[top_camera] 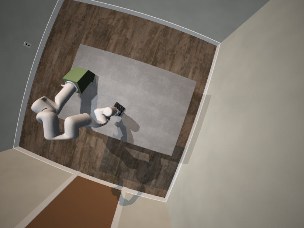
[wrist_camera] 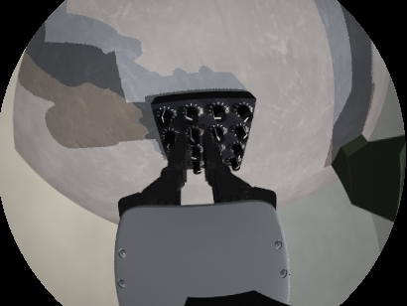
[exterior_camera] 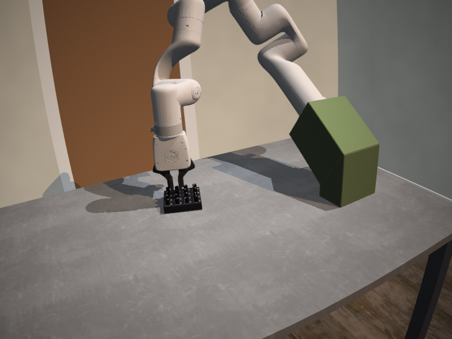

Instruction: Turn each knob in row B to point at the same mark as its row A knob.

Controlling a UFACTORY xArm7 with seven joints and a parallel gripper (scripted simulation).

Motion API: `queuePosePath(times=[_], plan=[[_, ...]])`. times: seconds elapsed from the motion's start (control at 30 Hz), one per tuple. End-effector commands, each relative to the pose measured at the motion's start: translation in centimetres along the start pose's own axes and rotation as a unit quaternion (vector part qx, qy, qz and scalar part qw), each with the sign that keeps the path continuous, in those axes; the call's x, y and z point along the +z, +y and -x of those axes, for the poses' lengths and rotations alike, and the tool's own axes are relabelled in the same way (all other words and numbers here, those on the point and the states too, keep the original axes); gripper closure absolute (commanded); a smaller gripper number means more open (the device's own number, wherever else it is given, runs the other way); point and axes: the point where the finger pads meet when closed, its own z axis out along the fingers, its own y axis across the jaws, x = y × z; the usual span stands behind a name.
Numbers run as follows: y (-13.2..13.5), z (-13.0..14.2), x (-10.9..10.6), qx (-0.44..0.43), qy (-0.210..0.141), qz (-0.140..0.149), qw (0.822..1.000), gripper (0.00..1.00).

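Observation:
The black knob box (top_camera: 121, 106) (exterior_camera: 182, 208) (wrist_camera: 203, 98) stands on the table, with several rows of black knobs carrying white lines. My gripper (exterior_camera: 176, 188) (wrist_camera: 194, 142) points down over the box, its fingers a narrow way apart, low among the knobs. In the wrist view a knob (wrist_camera: 194, 134) shows between the fingertips, and more knobs show in the gap below it. The fingers hide parts of the nearer rows. The row farthest from the gripper's body shows whole. The printed names are too small to read, so I cannot tell which row the fingers are at.
A green block-shaped stand (top_camera: 76, 74) (exterior_camera: 359, 175) (wrist_camera: 372, 179) carries the arm's base on the grey table (top_camera: 152, 98) (exterior_camera: 219, 273). Other knobs stand close around the fingers on both sides. Shadows of the arm fall across the table beside the box.

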Motion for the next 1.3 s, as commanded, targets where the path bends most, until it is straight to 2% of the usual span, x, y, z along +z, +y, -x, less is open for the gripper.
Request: queuePosePath(times=[0.0, 0.37, 1.27], plan=[[-0.1, 0.12, 0.1, 0.0, -0.001, -0.001, 1.0, 0.81], [-0.1, 0.12, 0.77, 0.0, -0.001, -0.001, 1.0, 0.81], [-0.1, 0.12, 0.84, 0.0, -0.001, -0.001, 1.0, 0.81]])
